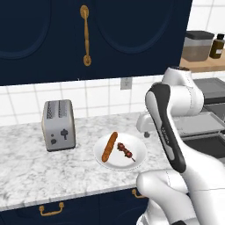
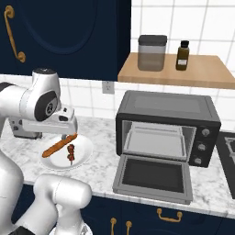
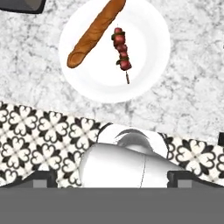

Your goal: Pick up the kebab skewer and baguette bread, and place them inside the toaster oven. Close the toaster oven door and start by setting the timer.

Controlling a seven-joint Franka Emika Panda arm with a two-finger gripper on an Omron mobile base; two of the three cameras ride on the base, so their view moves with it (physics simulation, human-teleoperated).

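Nearest: navy drawer fronts (image 2: 137, 220) with brass pulls under the front edge of the desk (image 1: 26, 176), a white-grey marbled slab. Hand view looks straight down past that edge onto a black-and-white patterned floor tile (image 3: 39, 135).

On the desk, near the front edge: white round plate (image 1: 136, 163). Baguette bread (image 1: 109, 146) lies on the plate's left half, slanted. Kebab skewer (image 1: 126, 151) lies just beside it on the same plate, apart from it, not touching; dark red chunks, bare stick end pointing toward the desk edge in the hand view.

Tool: fingertips are barely visible as dark stubs at the bottom corners of the hand view, and the hand sits above the plate in the right base view; cannot tell whether it is released or clenched. Nothing seen between the tips.

Left of the plate, well apart: silver two-slot toaster (image 1: 58, 125), no readable marking.

Right of the plate: toaster oven (image 2: 167, 126), dark grey, cavity showing a pale tray. Toaster oven door (image 2: 153, 178) is folded down flat onto the desk. Three knobs (image 2: 200, 147) stacked on its right panel; no legible labels.

Behind: white tiled wall with a wall outlet (image 2: 108, 87). Navy upper cabinets (image 1: 44, 39) with a brass handle. Wooden shelf (image 2: 202, 71) over the oven carrying a lidded grey canister (image 2: 152, 53) and a dark bottle (image 2: 182, 55); bottle label unreadable.
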